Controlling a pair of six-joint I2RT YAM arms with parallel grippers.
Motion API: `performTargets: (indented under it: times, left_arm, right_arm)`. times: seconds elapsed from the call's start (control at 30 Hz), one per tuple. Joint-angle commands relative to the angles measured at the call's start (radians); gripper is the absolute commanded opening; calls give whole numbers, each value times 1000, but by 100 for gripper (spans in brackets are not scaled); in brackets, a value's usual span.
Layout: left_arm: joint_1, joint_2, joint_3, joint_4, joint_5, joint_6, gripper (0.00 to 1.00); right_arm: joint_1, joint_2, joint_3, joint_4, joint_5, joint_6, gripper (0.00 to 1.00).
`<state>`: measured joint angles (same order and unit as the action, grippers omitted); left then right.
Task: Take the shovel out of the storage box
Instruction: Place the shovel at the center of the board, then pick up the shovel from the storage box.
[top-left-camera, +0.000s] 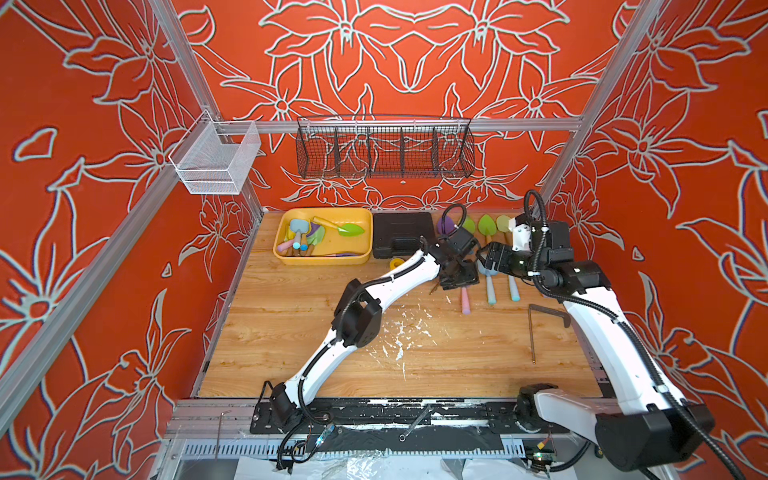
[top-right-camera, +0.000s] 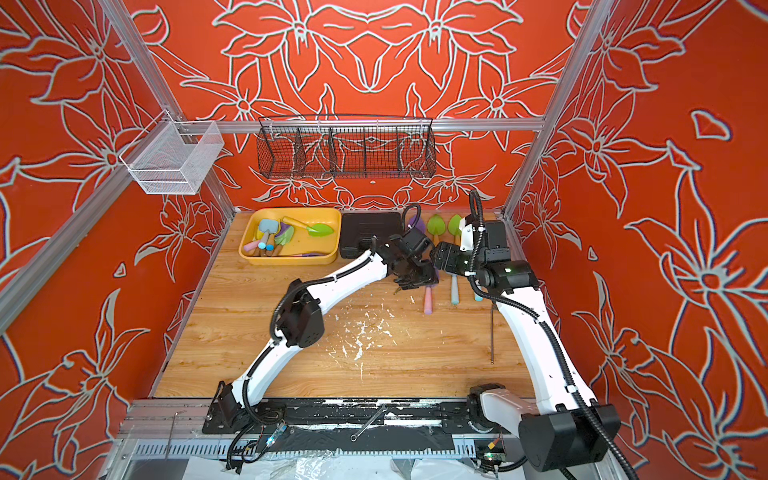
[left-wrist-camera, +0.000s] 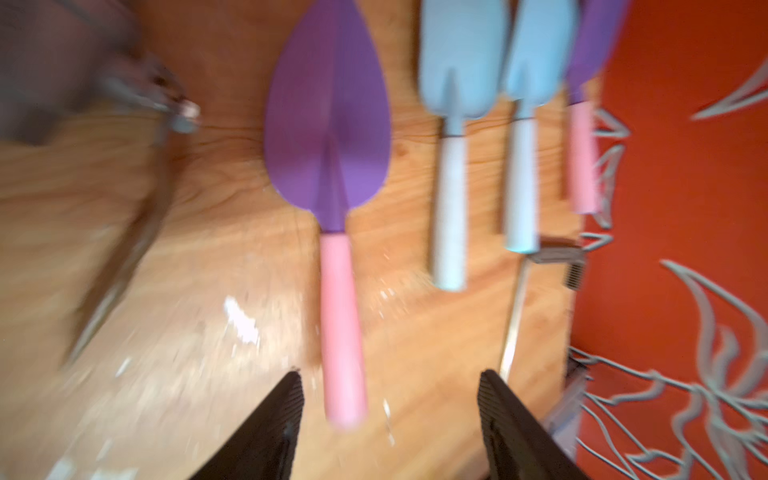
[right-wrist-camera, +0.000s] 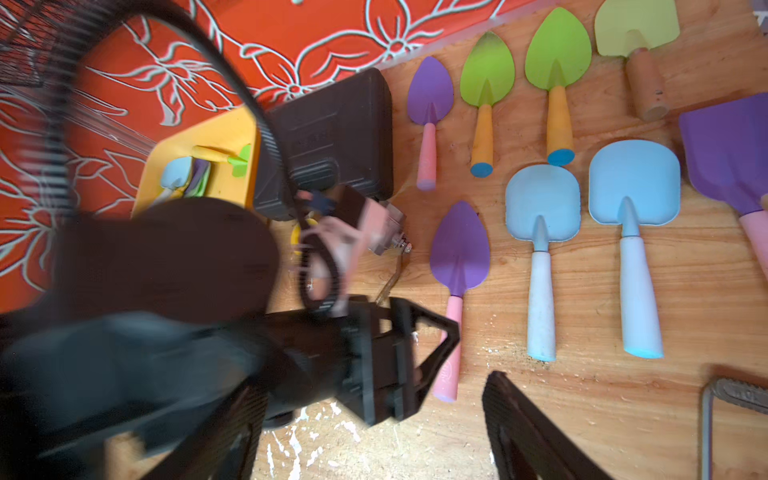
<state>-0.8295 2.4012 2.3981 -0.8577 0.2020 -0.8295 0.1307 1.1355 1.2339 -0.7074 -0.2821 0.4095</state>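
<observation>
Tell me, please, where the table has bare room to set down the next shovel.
Bare wood lies in front of the storage box, left of the left arm, and along the near edge between the arms. Beside the black case it is crowded: rows of shovels, with the left gripper over one.

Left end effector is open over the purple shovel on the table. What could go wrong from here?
1. The left end effector straddles the pink handle of the purple shovel; a skewed retreat could knock it into the blue shovel alongside.
2. The right arm sits close to the left arm; they could collide.
3. The shovels in the storage box overlap; the next grasp may drag several.
</observation>
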Motion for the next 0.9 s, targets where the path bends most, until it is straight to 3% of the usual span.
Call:
performTargets:
  times: [0.0, 0.13, 0.3, 0.4, 0.5, 0.63, 0.87]
  left_arm:
    - [25, -223, -28, -127, -109, 110, 76]
    - [150, -391, -106, -270, -107, 242, 88]
    - [385, -529, -182, -404, -95, 462, 89]
    - [492, -547, -212, -403, -101, 587, 88]
    - [559, -511, -233, -391, -143, 685, 88]
    - [663, -375, -166, -426, -150, 723, 86]
    - [687, -189, -89, -364, -148, 898, 80]
  right_arm:
    - [6, -50, 31, -41, -26, 46, 83]
    - [43, -45, -24, -11, -81, 117, 83]
    - [238, 38, -14, 19, 6, 133, 83]
    - [283, 101, 16, 44, 3, 142, 82]
    - [299, 150, 40, 68, -27, 141, 82]
    - [318, 223, 109, 19, -62, 95, 82]
    - [323, 257, 116, -1, -89, 63, 81]
